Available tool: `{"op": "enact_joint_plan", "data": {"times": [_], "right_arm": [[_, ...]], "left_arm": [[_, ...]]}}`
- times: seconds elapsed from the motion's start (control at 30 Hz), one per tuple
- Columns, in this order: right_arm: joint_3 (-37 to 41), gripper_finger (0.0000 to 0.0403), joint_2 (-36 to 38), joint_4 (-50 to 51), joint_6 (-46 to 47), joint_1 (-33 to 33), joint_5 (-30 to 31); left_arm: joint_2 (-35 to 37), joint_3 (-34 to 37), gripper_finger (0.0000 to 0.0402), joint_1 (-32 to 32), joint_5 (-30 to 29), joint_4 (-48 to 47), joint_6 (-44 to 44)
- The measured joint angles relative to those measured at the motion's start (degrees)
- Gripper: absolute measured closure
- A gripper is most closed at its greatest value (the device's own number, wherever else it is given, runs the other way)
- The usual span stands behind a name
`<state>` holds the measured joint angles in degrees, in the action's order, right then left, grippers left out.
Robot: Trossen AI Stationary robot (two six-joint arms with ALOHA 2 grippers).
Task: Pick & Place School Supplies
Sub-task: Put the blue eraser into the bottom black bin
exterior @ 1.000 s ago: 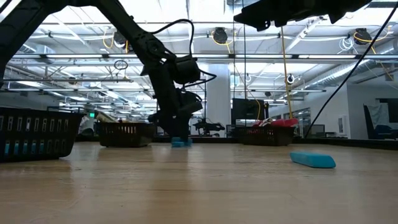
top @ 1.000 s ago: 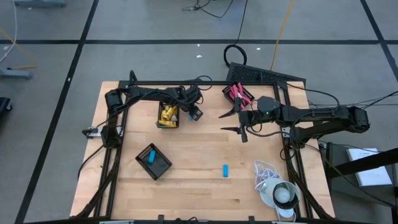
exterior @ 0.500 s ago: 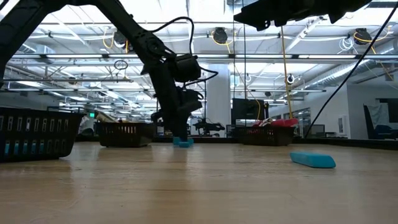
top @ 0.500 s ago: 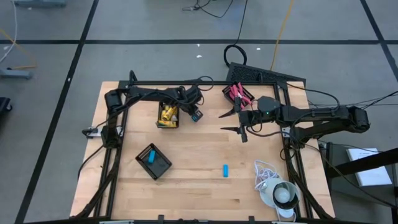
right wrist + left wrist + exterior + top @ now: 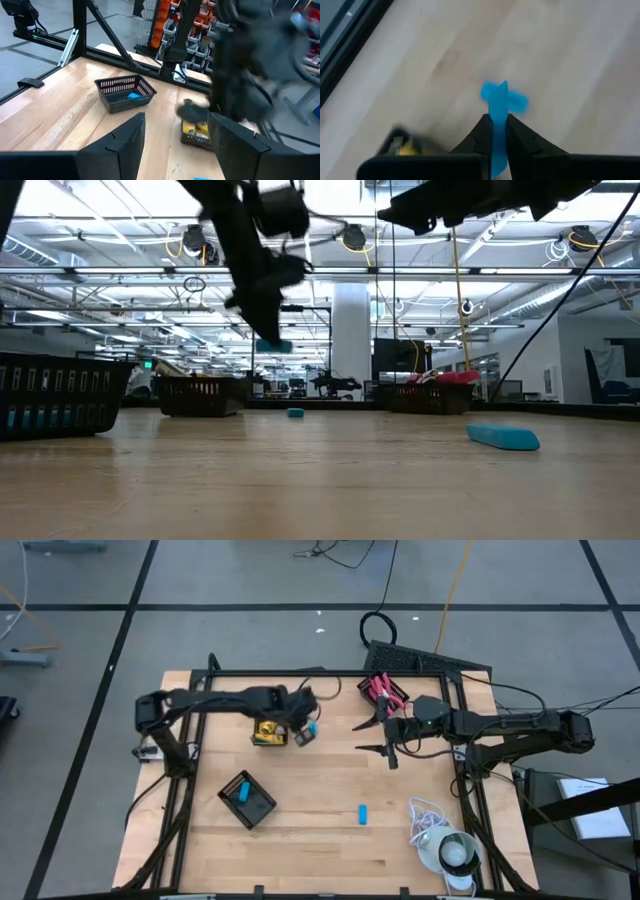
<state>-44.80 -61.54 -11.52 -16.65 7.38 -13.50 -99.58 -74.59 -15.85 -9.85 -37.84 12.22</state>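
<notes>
Blue piece [image 5: 496, 107] in left tool [image 5: 495, 131]

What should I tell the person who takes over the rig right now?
Left gripper: shut on a blue piece, lifted off the table beside the tray of yellow pieces.
Right gripper: open, empty, hovering near the tray of red scissors.
Done: one blue piece lies in its tray; yellow pieces and red scissors are in their trays.
Left: put the held piece in the tray with the blue piece. Then pick up the blue piece at mid-table and the small one far back in the low view.
</notes>
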Motion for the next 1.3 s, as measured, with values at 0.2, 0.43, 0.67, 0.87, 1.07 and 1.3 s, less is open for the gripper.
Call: {"op": "enact_joint_plan", "data": {"times": [0.2, 0.43, 0.67, 0.87, 1.07, 1.3], "right_arm": [[3.1, 0.0195, -0.4, -0.5, 2.2, 0.0, -0.2], [3.9, 0.0195, -0.4, -2.1, 3.8, -1.0, -0.2], [3.9, 0.0195, -0.3, -5.0, 4.5, -3.5, 0.2], [3.9, 0.0195, -0.3, -5.0, 6.3, -4.5, 3.1], [3.9, 0.0195, -0.3, -5.4, 7.9, -4.5, 3.3], [3.9, 0.0195, -0.3, -5.4, 8.7, -4.5, 3.5]], "left_arm": [[7.9, 0.4, 0.0377, 10.1, -5.2, -13.0, 6.2], [18.3, 10.3, 0.0377, 22.6, -5.0, -15.6, 22.2], [20.5, 21.2, 0.0377, 32.6, 0.0, -10.9, 36.8], [20.5, 24.9, 0.0377, 38.9, 2.7, -8.9, 44.7], [20.5, 24.9, 0.0377, 43.9, 3.4, -8.9, 48.6], [20.7, 25.4, 0.0377, 45.3, 3.6, -9.8, 49.6]]}}
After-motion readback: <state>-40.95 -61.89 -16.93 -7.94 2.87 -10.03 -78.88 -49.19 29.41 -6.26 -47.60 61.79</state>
